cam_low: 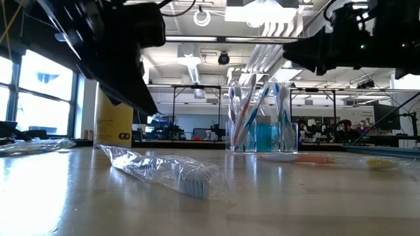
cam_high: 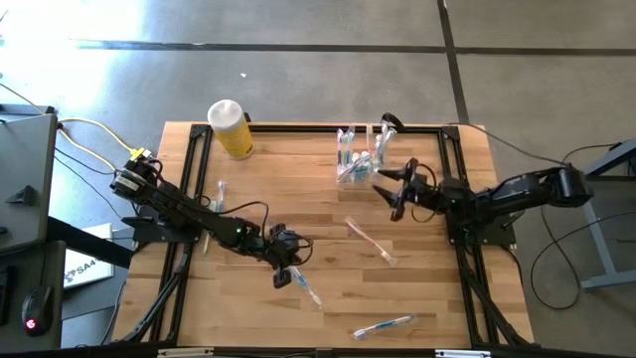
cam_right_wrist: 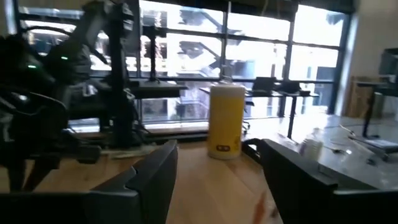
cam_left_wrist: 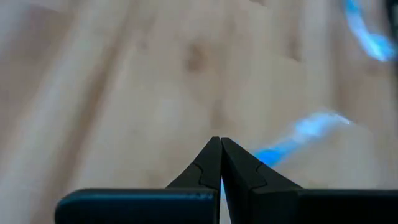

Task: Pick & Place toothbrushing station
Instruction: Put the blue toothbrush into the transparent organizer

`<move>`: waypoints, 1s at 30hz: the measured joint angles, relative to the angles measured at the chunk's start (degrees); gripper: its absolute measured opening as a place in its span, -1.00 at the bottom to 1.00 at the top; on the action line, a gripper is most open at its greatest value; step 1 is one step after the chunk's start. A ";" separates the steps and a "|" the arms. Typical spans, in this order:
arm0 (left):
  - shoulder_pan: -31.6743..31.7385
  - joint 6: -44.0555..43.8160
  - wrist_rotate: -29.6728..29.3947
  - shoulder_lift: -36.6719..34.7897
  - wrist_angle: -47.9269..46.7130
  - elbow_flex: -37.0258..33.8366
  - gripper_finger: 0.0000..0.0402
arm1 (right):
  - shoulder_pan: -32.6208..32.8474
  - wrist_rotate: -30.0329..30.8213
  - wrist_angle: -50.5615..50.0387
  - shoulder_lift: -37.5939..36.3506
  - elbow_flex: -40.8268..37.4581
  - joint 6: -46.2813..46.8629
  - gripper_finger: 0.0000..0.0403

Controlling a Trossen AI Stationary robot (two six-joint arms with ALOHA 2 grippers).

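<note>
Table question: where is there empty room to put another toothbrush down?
Bare wood lies between the yellow container and the cup, and along the table's front left. It is crowded around the cup, near the right hand, and by the left hand with its teal toothbrush.

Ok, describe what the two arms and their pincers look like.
Both arms are dark, nearly black, jointed links. The left arm carries a yellow fitting and yellow cable at its base, with black cable looping near its pincer. The right pincer has two broad dark fingers with angular tips.
</note>
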 joint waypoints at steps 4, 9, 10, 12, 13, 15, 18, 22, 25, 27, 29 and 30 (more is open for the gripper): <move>0.02 0.68 12.49 -2.12 -1.32 1.79 -1.00 | 4.98 -0.20 -0.08 -1.28 0.04 -0.46 0.09; -0.04 -0.67 18.26 -4.09 -2.46 3.71 -1.00 | 9.16 -0.15 -0.86 -1.28 0.04 -0.47 0.09; -0.04 -0.68 18.25 -4.08 -1.85 3.88 -1.00 | 9.76 -0.14 -1.23 -1.26 0.04 -0.43 0.09; -0.01 0.19 18.25 -4.06 -1.51 3.90 -1.00 | 10.70 -0.02 -1.44 -1.26 0.04 -0.42 0.09; 0.00 1.08 18.04 -3.97 -1.36 3.90 -1.00 | 11.21 0.27 -1.45 -1.26 0.04 -0.41 0.09; 0.08 3.18 17.32 -3.32 -0.66 3.90 -1.00 | 12.12 1.59 -1.56 -1.26 0.04 -0.03 0.09; 0.39 4.62 13.61 -3.23 -1.08 3.83 -1.00 | 13.19 3.94 -2.44 -1.26 0.04 0.77 0.09; 0.46 5.93 11.53 -3.25 -1.27 3.85 -1.00 | 14.12 6.14 -3.42 -1.26 0.04 0.83 0.09; 0.41 7.60 12.00 -3.25 -0.85 3.85 -1.00 | 14.37 6.38 -4.56 -1.26 0.04 0.89 0.09; 0.39 6.99 12.02 -3.25 -1.03 3.85 -0.98 | 14.37 6.39 -4.89 -1.26 0.04 0.89 0.09; 0.39 5.54 11.99 -3.25 -0.99 3.85 -0.93 | 14.37 6.38 -5.18 -1.26 0.04 0.91 0.09; 0.39 5.25 11.98 -3.25 -1.01 3.85 -0.90 | 14.37 6.39 -5.59 -1.26 0.04 0.91 0.09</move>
